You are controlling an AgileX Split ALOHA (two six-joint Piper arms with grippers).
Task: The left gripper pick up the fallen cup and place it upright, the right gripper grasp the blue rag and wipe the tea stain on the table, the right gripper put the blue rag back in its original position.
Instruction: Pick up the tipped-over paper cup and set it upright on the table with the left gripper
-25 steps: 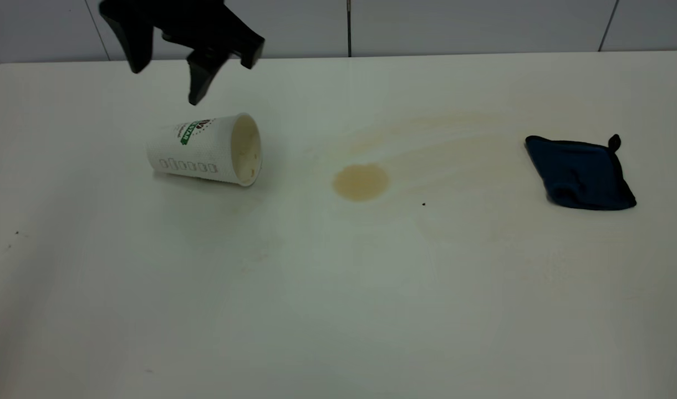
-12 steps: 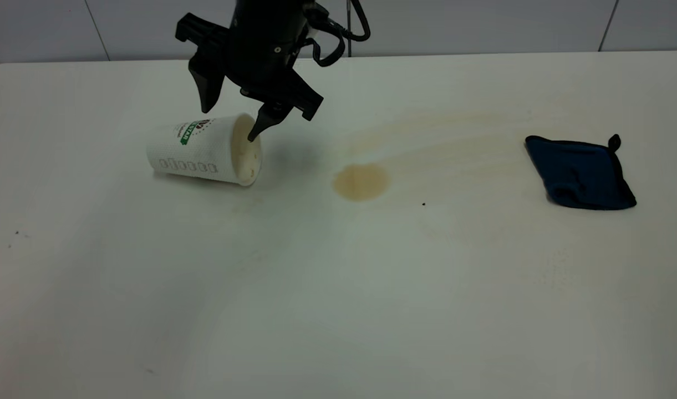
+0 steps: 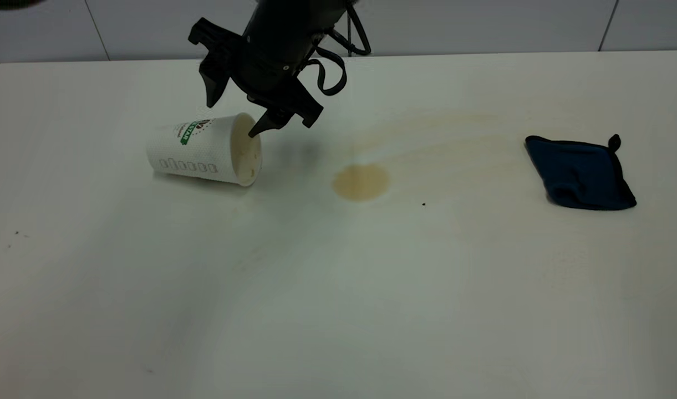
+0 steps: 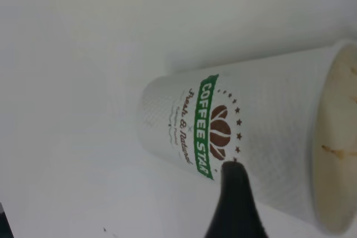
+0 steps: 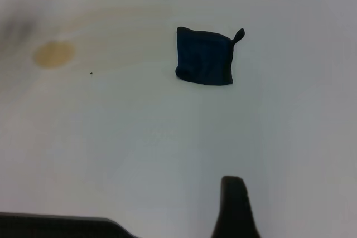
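Left gripper [image 3: 231,119]: jaws spread, above cup [image 3: 205,148]. Cup: on side, on table [image 3: 338,288]. Tea stain [image 3: 361,182]: mid-table. Blue rag [image 3: 581,173]: well right. Right gripper: jaws open.

white cup [image 3: 205,148] on its side, blue rag [image 3: 580,173] flat
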